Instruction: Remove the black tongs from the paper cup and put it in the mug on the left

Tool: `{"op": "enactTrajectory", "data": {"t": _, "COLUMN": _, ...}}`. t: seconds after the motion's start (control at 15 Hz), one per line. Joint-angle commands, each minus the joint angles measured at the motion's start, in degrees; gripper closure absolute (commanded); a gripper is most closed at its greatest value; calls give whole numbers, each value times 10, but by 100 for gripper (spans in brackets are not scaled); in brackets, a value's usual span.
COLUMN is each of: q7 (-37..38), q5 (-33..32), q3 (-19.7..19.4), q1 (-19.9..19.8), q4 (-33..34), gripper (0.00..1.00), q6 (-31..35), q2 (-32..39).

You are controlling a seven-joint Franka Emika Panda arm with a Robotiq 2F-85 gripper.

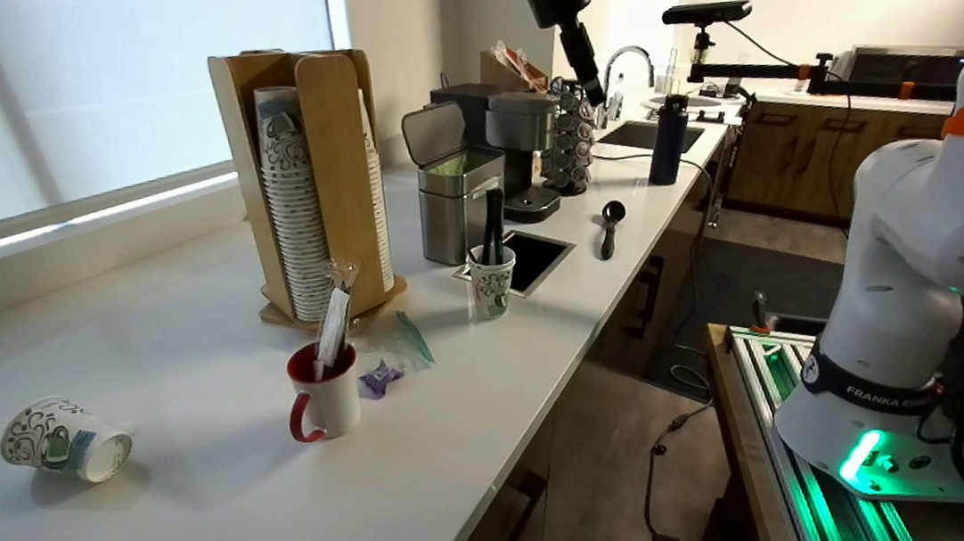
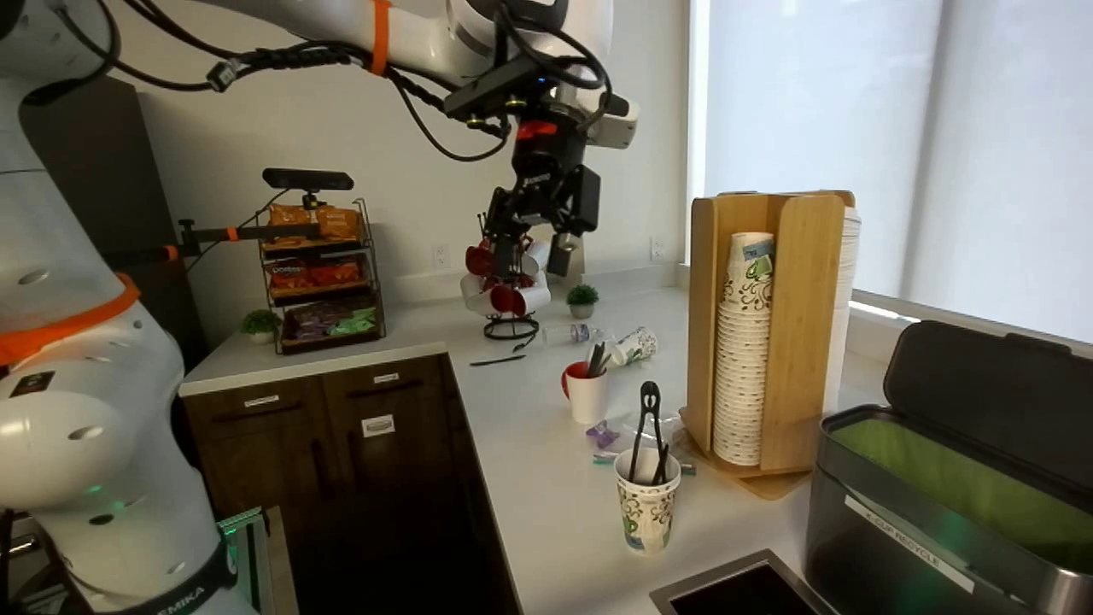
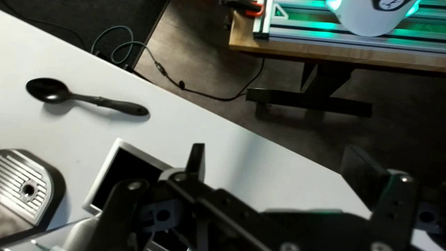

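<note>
The black tongs stand upright in a white patterned paper cup on the counter. In an exterior view the tongs' looped top sticks up well above the cup, with another short dark piece beside it. The red-and-white mug, also seen in an exterior view, stands farther along the counter with wrapped dark sticks in it. My gripper is open and empty, high above the counter. In the wrist view its fingers are wide apart, with only countertop and floor between them. Tongs and mug do not show there.
A wooden cup holder and a metal bin with raised lid stand behind the cup. A black spoon and a square opening are near. Another patterned cup lies tipped. Purple wrapper and plastic bag lie between mug and cup.
</note>
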Motion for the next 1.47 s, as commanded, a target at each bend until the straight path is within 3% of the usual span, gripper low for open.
{"op": "enactTrajectory", "data": {"t": 0.0, "q7": -87, "q5": -42, "q3": -5, "q1": -1, "q4": 69, "gripper": 0, "q6": 25, "q2": 81}}
{"op": "enactTrajectory", "data": {"t": 0.33, "q7": -254, "q5": -38, "q3": 1, "q1": -13, "q4": 173, "gripper": 0, "q6": 6, "q2": 188}}
{"op": "enactTrajectory", "data": {"t": 0.4, "q7": -234, "q5": -32, "q3": 3, "q1": -15, "q4": 196, "gripper": 0, "q6": -15, "q2": 212}}
{"op": "enactTrajectory", "data": {"t": 0.47, "q7": -214, "q5": -36, "q3": 6, "q1": -15, "q4": 141, "gripper": 0, "q6": 21, "q2": 163}}
{"op": "enactTrajectory", "data": {"t": 0.93, "q7": -214, "q5": -36, "q3": 9, "q1": -18, "q4": 154, "gripper": 0, "q6": 18, "q2": 173}}
{"op": "enactTrajectory", "data": {"t": 1.2, "q7": -264, "q5": -34, "q3": 15, "q1": -23, "q4": 158, "gripper": 0, "q6": 111, "q2": 204}}
{"op": "enactTrajectory", "data": {"t": 1.4, "q7": -320, "q5": -12, "q3": 21, "q1": -26, "q4": 179, "gripper": 0, "q6": 138, "q2": 248}}
